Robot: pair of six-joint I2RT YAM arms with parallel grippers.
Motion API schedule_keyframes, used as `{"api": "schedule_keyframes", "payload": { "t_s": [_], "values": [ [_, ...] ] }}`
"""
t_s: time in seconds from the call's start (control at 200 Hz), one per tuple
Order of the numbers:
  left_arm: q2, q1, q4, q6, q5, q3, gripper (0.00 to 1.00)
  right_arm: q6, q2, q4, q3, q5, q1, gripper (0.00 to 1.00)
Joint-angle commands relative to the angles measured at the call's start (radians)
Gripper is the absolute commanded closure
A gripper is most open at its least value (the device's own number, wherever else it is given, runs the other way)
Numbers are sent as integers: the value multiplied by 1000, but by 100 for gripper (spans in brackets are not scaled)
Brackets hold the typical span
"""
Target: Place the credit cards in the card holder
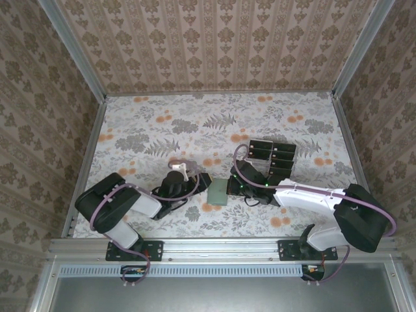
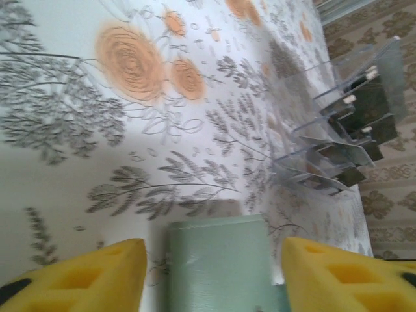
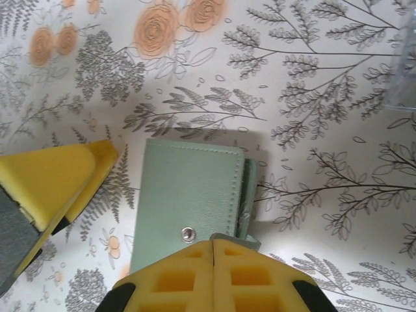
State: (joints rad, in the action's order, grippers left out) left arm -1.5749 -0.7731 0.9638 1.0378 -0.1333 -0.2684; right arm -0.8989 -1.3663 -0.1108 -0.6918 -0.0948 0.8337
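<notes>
The pale green card holder (image 1: 218, 192) lies flat and closed on the floral table between my two grippers. My left gripper (image 1: 203, 182) stands open, and its yellow fingers straddle the holder (image 2: 218, 266) with table showing beside the left one. My right gripper (image 1: 237, 185) is shut, pads pressed together, with its tips (image 3: 213, 242) over the holder's (image 3: 188, 188) near edge beside the snap (image 3: 188, 234). A small flap pokes out from under them. Whether the tips touch it I cannot tell. Several black credit cards (image 1: 273, 156) stand in the rack behind the right gripper, and they show dark in the left wrist view (image 2: 364, 110).
A clear tiered rack (image 2: 325, 149) stands just beyond the holder to the right, and its corner (image 3: 406, 65) shows in the right wrist view. The left gripper's yellow finger (image 3: 52, 175) sits beside the holder's left side. Patterned walls (image 1: 214, 45) enclose the table.
</notes>
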Motion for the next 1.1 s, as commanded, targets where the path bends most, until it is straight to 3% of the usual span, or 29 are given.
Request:
{"api": "schedule_keyframes", "payload": {
  "t_s": [0.0,0.19,0.335,1.095],
  "values": [
    [88,20,-179,-86,5,-6,34,22,36,19,-36,43,0,100],
    [270,6,-562,-250,26,-128,27,14,59,38,-57,72,-1,100],
    [312,1,-684,-301,32,-185,25,4,64,46,-67,79,1,100],
    [205,-41,-651,-290,-6,-248,21,-29,104,64,-60,86,1,100]
  ]
}}
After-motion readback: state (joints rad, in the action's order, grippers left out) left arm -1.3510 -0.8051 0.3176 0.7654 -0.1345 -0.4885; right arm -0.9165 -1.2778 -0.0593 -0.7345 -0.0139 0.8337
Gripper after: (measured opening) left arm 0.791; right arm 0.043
